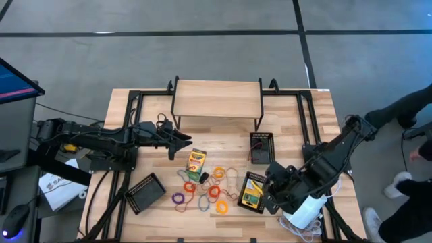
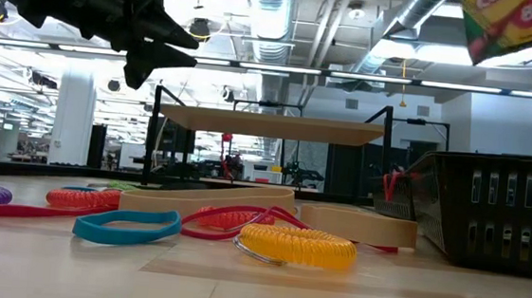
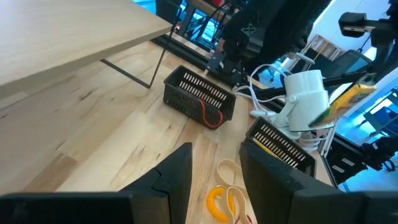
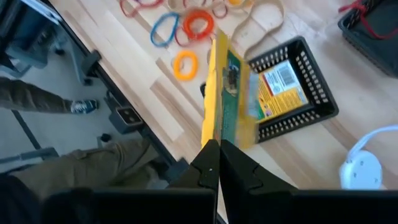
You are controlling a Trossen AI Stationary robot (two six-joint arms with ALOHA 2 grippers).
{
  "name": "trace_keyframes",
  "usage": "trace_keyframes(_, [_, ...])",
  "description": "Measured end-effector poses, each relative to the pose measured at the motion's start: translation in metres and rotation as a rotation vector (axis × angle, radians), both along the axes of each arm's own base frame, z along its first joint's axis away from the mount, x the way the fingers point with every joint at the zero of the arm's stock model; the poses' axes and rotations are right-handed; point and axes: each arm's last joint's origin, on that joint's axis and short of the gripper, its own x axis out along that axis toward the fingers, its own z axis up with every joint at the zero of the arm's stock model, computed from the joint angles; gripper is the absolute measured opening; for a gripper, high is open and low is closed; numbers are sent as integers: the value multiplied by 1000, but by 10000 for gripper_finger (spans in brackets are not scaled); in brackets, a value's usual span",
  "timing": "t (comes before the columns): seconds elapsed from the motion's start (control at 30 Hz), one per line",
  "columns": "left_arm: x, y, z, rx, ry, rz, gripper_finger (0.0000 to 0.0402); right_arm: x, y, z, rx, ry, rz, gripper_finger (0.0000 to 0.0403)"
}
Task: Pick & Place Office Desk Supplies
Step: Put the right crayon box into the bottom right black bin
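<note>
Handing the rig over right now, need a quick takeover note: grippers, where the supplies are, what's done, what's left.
Right gripper: shut on a crayon box, held in the air above the near-right mesh tray.
Left gripper: open, empty, above the table left of centre.
Done: one crayon box lies in that tray.
Left: another crayon box on the table, plus the scattered elastic loops. The back tray holds a red loop; the left tray looks empty.

The left claw (image 1: 183,143) hangs with fingers parted above the worktop's middle, empty. The right claw (image 4: 214,163), near the worktop's right front corner, is clamped tight.
</note>
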Motion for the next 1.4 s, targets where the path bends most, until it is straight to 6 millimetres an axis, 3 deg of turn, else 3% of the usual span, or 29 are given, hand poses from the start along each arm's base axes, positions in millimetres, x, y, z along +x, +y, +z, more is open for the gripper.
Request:
trace_keyframes(0.4, [0, 0, 0, 3, 1, 0, 131, 2, -4, -22, 0, 105, 6, 0])
trace_keyframes(0.93, [0, 0, 0, 29, 5, -6, 131, 10, -7, -24, 17, 70, 14, 0])
trace_keyframes(1.4, [0, 0, 0, 27, 5, -7, 131, 28, 2, -46, -12, 124, 57, 0])
